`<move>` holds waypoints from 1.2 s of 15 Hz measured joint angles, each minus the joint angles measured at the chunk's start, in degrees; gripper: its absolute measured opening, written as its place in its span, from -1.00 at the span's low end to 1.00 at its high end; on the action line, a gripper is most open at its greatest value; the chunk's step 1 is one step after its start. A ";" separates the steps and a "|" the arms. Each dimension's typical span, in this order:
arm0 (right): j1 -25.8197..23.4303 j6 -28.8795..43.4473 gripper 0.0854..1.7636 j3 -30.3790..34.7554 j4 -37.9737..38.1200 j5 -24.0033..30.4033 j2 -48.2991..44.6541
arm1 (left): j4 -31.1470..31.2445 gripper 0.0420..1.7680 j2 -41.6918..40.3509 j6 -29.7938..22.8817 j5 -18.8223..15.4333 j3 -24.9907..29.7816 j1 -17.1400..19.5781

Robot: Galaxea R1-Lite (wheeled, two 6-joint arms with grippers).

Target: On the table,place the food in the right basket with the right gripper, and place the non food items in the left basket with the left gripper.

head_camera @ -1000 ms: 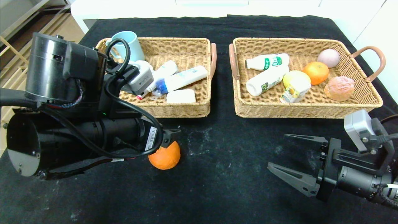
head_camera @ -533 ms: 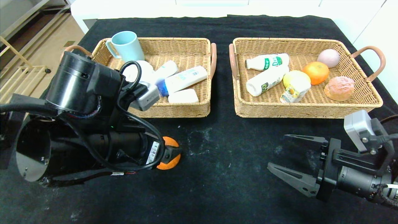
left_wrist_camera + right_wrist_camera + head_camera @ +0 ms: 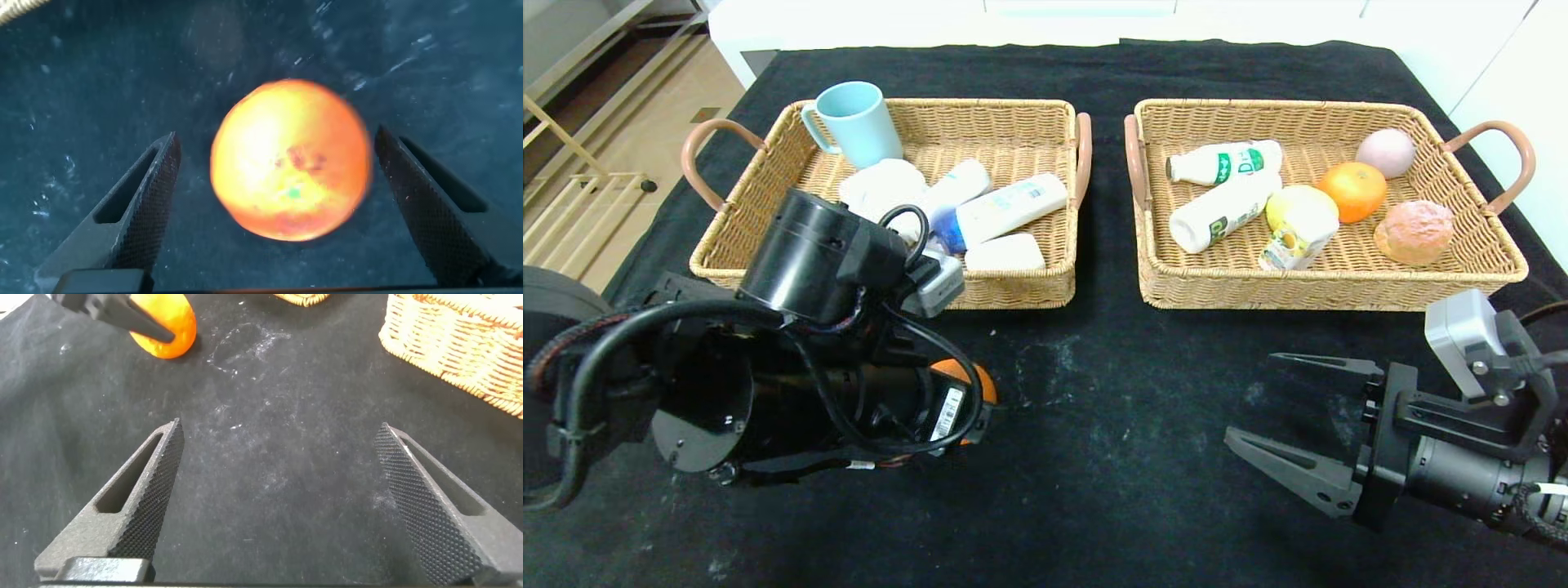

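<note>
Two spread fingers of the left gripper (image 3: 278,204) are straddling an orange (image 3: 290,159), mostly hiding it overhead; the right gripper (image 3: 1278,416) is hovering released.

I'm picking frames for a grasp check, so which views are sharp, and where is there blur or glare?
Left wrist view: the orange between the open left gripper jaws is soft-edged and washed out by glare. Right wrist view: the right gripper fingers look crisp, the table evenly lit. Head view: mostly sharp, both baskets readable, but the left arm hides most of the orange.
</note>
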 joint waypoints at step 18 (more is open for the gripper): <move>0.00 -0.09 0.94 0.16 -0.04 -0.05 -0.11 | -0.21 0.45 1.33 0.06 -2.96 1.23 0.63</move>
